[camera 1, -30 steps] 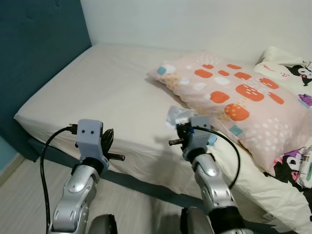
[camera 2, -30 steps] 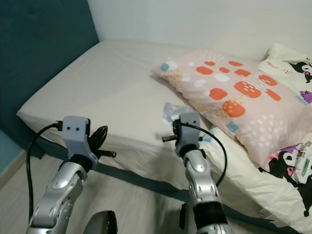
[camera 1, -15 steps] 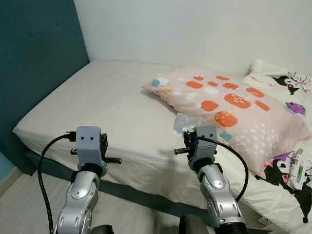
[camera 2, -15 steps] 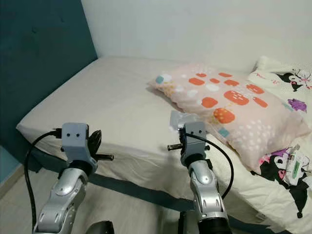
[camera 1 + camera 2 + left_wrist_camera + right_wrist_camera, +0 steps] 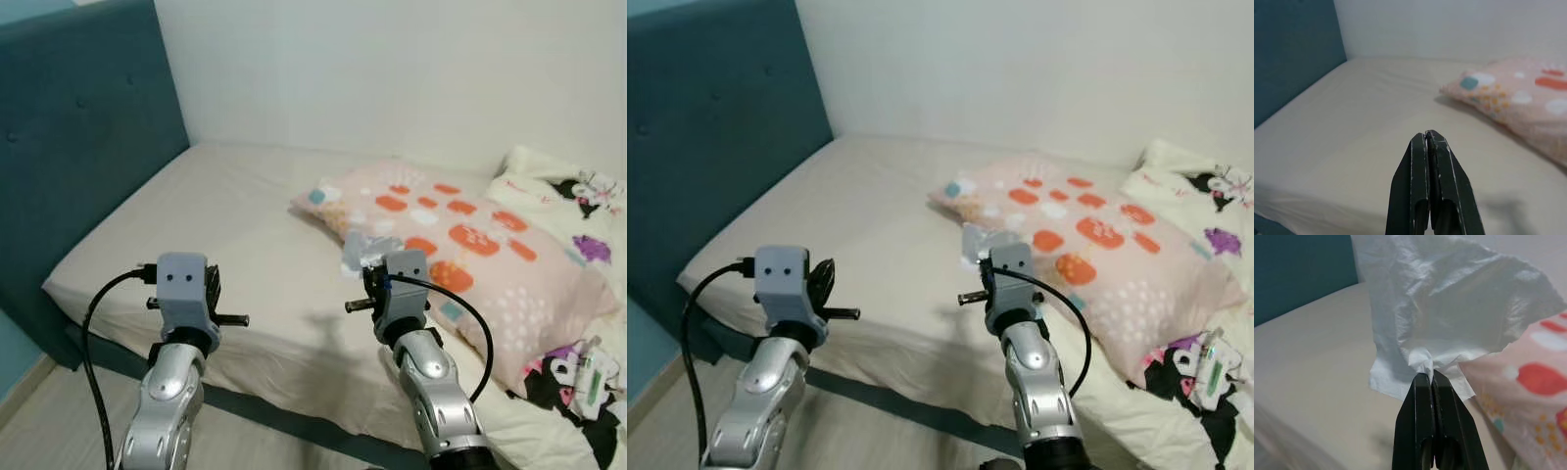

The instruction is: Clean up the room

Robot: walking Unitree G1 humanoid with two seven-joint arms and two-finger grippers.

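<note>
Bed (image 5: 225, 225) spread beyond both grippers, teal headboard (image 5: 78, 147) off to left gripper's left. Patterned pillow (image 5: 470, 245) lain past right gripper, to its right. Clear plastic wrapper pinched in right gripper (image 5: 1431, 377), raised over bed. Left gripper (image 5: 1426, 137) held closed, empty, above mattress edge.

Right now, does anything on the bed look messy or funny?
Yes. The pink pillow lies crooked across the bed, and small packets sit on the rumpled cartoon blanket. The right gripper pinches a crumpled plastic wrapper.
</note>
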